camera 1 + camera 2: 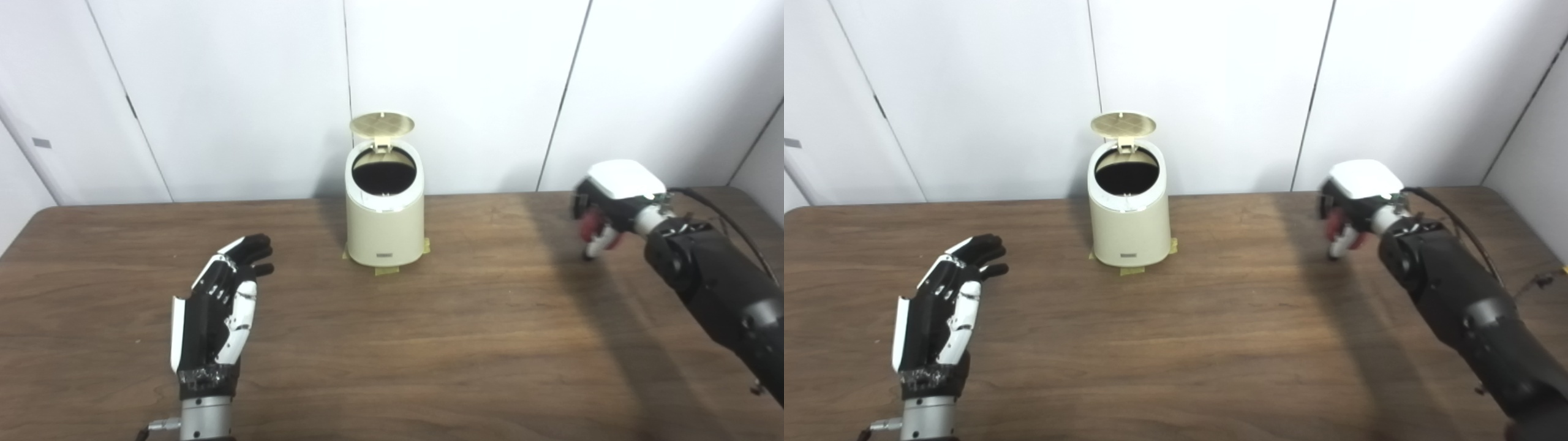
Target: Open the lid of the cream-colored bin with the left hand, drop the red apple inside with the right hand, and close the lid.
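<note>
The cream-colored bin (384, 226) stands at the back middle of the table, its round lid (381, 124) tipped up and open, the dark inside showing. My left hand (220, 309) is open and empty, fingers apart, above the table to the bin's front left. My right hand (603, 205) is at the right, palm down, shut on the red apple (591, 225), which shows only partly between the fingers. The hand is held above the table, well to the right of the bin.
The brown wooden table (429, 343) spans the view, with white wall panels behind. Strips of tape (387, 270) mark the bin's base. A black cable (723, 214) runs along my right arm.
</note>
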`<state>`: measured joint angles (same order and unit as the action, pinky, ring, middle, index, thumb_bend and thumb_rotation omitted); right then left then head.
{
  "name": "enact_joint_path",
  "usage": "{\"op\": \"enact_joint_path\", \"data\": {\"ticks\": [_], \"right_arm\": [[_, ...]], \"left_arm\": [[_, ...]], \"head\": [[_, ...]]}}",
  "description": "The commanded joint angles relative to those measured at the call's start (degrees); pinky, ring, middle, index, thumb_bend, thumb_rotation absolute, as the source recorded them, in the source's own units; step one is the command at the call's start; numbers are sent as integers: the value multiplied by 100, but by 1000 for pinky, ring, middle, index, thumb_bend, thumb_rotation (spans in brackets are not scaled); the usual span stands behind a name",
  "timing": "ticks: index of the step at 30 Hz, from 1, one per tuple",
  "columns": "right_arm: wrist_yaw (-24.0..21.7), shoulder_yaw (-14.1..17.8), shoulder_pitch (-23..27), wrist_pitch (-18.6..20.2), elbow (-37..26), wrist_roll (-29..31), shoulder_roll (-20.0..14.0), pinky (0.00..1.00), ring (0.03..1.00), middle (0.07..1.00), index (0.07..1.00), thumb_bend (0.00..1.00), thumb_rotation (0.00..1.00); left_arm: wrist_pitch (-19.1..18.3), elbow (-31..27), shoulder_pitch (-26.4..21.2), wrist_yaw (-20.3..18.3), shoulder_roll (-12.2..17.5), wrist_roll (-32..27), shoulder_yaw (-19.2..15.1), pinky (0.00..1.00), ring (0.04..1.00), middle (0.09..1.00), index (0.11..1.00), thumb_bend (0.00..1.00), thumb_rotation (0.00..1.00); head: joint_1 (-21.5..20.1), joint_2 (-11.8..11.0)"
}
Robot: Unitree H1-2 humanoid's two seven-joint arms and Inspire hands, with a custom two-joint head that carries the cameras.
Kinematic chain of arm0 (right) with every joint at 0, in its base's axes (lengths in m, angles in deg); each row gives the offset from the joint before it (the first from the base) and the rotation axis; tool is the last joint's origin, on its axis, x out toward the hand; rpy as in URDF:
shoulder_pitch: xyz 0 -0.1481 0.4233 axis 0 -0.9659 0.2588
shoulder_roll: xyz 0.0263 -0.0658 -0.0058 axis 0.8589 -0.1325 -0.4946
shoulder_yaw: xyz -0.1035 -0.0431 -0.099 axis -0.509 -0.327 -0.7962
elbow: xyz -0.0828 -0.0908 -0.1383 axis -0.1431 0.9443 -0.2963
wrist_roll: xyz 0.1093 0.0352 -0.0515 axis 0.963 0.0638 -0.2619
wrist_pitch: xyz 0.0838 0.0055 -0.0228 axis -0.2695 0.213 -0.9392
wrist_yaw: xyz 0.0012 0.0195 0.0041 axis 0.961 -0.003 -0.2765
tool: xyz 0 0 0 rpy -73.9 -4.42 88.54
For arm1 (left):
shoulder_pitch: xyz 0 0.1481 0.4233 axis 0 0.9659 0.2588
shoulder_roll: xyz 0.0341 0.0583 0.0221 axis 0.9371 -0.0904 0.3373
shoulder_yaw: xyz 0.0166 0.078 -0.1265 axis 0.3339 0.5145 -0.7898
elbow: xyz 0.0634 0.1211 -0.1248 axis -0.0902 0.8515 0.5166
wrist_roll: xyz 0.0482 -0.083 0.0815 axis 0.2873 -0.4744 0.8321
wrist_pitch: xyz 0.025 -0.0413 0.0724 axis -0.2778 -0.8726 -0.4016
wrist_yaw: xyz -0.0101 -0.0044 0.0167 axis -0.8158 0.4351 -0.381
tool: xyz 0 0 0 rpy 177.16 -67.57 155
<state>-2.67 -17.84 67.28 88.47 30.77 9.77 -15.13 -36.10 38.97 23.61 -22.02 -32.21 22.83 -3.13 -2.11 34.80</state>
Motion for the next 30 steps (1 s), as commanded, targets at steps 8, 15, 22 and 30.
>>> {"op": "enact_joint_path", "data": {"ticks": [8,15,22,30], "right_arm": [[-573,321,356,-270,-2318,73,440,433,449,553,459,513,0],[-753,363,620,-662,-2684,87,1017,364,437,554,455,512,0],[-118,410,814,-1300,-2181,186,1578,354,431,568,456,509,0],[1282,223,1185,-2364,-755,-398,2009,354,439,558,449,511,0]], "left_arm": [[95,-74,-89,-2,-7,128,47,709,777,777,739,172,529],[63,-18,-116,48,-33,287,47,701,770,773,737,180,556],[43,38,-136,28,5,464,83,725,783,783,748,194,648],[126,132,-153,59,-24,557,108,714,773,775,739,196,629]], "head": [[2,0],[22,-18],[52,-42],[64,-58]]}}
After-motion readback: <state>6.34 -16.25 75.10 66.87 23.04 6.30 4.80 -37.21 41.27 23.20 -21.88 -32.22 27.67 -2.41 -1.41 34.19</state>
